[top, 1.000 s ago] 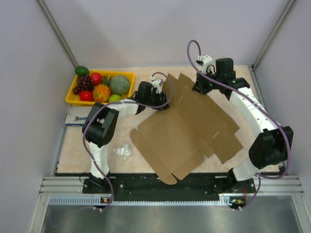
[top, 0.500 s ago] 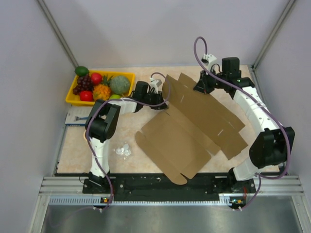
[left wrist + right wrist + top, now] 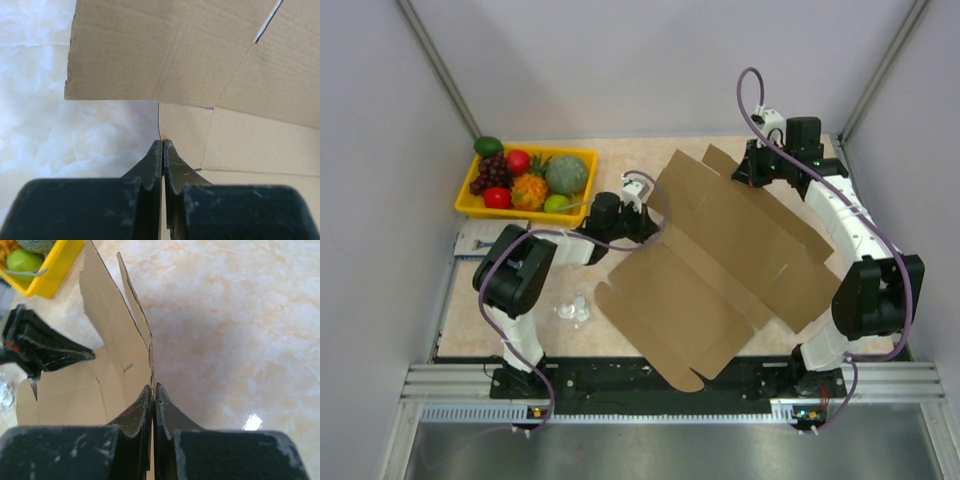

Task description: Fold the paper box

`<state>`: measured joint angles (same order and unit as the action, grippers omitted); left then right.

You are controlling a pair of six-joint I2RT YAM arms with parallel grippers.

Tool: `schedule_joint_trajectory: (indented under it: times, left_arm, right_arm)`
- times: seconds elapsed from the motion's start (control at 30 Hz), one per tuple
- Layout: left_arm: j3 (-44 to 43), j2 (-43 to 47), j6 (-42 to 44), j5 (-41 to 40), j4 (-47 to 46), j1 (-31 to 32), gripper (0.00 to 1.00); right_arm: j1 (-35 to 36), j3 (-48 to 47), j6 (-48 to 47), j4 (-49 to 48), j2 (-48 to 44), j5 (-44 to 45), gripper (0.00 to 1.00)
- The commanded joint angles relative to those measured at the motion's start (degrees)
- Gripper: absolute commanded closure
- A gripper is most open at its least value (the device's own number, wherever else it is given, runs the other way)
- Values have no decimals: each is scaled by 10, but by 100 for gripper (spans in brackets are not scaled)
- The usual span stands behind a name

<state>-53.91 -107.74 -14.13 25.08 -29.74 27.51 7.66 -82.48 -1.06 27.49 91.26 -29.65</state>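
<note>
On the beige marbled table (image 3: 615,165), the paper box (image 3: 720,265) lay half-open at centre. The left gripper (image 3: 163,142) pinched its ten-o'clock edge; the right gripper (image 3: 153,386) clamped the one-o'clock flap. Light, stiff cardboard, probably best gripped at edges beside creases.

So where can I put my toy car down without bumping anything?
Bare table shows at the back, between the yellow tray and the box. Another patch is front left, beside the left arm. The middle is crowded: the left tool and right tool pinch the box there.

Bright, even light; soft shadows.
</note>
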Motion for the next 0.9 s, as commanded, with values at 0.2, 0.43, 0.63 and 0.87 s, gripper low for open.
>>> schedule_joint_trajectory:
  times: [0.2,0.43,0.63,0.87]
  left_arm:
    - [65,67,33,-84,-114,28,100]
    - [44,78,19,-37,-93,46,100]
    - [6,66,-2,-24,-24,53,100]
    - [8,61,2,-35,-24,53,100]
  right_arm:
    - [-11,28,87,-71,-16,92,100]
    - [21,75,74,-127,-38,22,100]
    - [51,93,56,-151,-53,-12,100]
    - [52,93,51,-94,-49,110,50]
